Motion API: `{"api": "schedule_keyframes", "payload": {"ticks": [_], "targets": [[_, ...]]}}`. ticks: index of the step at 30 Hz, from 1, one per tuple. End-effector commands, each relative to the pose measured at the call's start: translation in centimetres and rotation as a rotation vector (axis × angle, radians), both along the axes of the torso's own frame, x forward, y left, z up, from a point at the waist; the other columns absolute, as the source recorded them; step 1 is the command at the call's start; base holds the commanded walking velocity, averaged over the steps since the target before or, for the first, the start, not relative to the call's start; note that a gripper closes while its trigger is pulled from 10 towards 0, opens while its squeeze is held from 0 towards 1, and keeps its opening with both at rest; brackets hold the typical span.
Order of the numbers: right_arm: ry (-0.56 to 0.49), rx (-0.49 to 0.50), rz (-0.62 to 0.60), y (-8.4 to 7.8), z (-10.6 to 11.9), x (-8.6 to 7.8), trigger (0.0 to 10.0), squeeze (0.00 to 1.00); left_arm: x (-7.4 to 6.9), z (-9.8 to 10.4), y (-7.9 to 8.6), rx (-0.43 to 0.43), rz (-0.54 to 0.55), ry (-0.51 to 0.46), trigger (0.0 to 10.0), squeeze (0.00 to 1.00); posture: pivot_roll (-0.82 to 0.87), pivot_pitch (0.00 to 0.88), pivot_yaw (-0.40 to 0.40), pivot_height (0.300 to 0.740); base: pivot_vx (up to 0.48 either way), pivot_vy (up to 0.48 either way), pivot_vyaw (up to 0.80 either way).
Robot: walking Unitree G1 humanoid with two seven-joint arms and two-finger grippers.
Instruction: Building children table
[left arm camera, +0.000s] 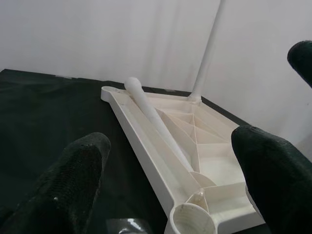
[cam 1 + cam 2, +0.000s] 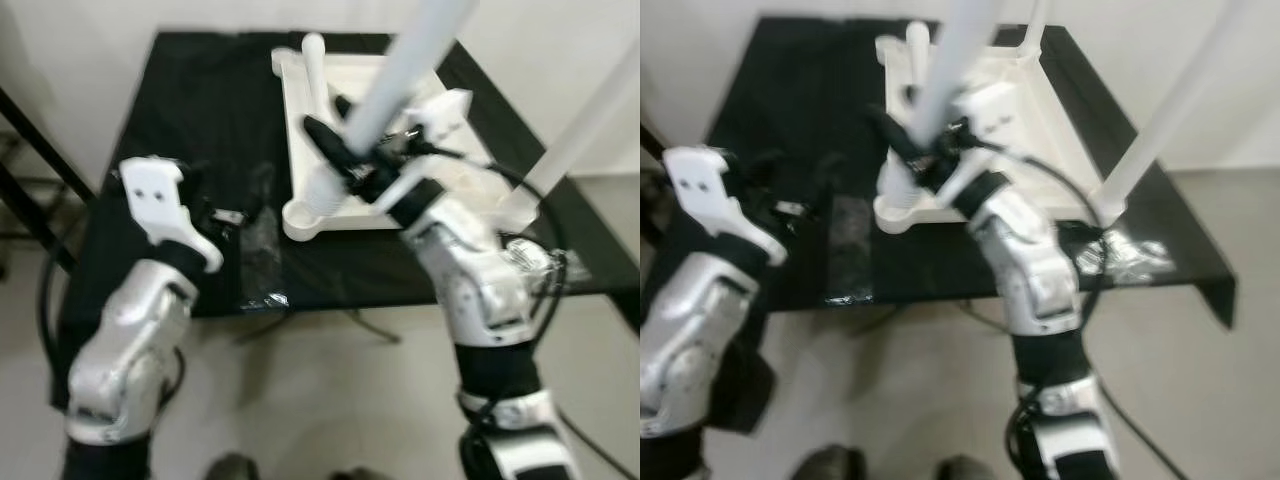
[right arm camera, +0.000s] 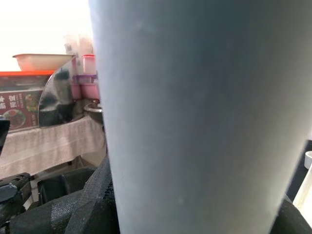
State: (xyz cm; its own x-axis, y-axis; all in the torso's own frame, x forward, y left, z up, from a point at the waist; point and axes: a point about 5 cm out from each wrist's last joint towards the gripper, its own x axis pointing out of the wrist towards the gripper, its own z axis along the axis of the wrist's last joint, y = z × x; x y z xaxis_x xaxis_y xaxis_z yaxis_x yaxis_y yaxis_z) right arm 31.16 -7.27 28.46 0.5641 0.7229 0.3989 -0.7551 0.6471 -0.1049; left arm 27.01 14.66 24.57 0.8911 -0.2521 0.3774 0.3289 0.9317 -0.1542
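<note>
While a leg is yet to be fitted at the near-left corner, the white plastic children's tabletop (image 2: 400, 150) lies upside down on the black rectangular work table (image 2: 200, 110), toward its far right. Going from left, the left gripper (image 2: 225, 200) is held over the black surface just beside the tabletop's near-left corner socket (image 1: 191, 220), its two black fingers (image 1: 73, 180) spread wide with nothing between them. A loose white tapered leg (image 1: 156, 119) is seen lying inside the ribbed underside. Further right, the long white tubular leg (image 2: 385, 95) is clasped by the right gripper (image 2: 345, 160), its fingers closed round the tube, whose lower end is held in the air, clear of that socket. Another leg (image 2: 570, 140) already stands upright at the right corner. Judged from this, seating is yet to come; next, the tube probably needs lowering into the socket and possibly twisting. Red signage is visible in the right wrist view, with Chinese writing on it.
</note>
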Motion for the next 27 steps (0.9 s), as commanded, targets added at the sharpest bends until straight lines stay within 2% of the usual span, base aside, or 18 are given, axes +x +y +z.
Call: {"api": "schedule_keyframes", "payload": {"ticks": [1,4,9,15,27], "targets": [[-0.011,-0.007,-0.004,-0.5,0.1,-0.3,10.0,0.00,-0.2,-0.6,-0.2,0.017,-0.007,0.026,10.0,0.00,0.04,0.221,-0.082,0.740,0.259,0.000,0.00],[-0.007,-0.060,0.022,-0.3,-0.6,-0.5,10.0,0.00,-0.3,-1.5,-0.2,0.026,-0.010,0.057,10.0,0.00,0.04,0.226,-0.082,0.740,0.259,0.000,0.00],[0.000,-0.085,0.059,-0.2,-1.0,-0.7,10.0,0.00,-0.5,-2.1,-0.3,0.034,-0.011,0.078,10.0,0.00,0.04,0.233,-0.090,0.740,0.256,0.000,0.00],[0.010,-0.078,0.077,-0.2,-1.3,-0.7,10.0,0.00,-0.7,-2.6,-0.5,0.024,-0.009,0.097,10.0,0.00,0.03,0.235,-0.096,0.740,0.262,0.000,0.80],[0.029,-0.102,0.003,-0.6,-2.0,-0.3,10.0,0.00,-0.5,-2.9,-0.7,0.031,-0.023,0.106,10.0,0.00,0.02,0.226,-0.082,0.740,0.262,0.000,0.00]]}}
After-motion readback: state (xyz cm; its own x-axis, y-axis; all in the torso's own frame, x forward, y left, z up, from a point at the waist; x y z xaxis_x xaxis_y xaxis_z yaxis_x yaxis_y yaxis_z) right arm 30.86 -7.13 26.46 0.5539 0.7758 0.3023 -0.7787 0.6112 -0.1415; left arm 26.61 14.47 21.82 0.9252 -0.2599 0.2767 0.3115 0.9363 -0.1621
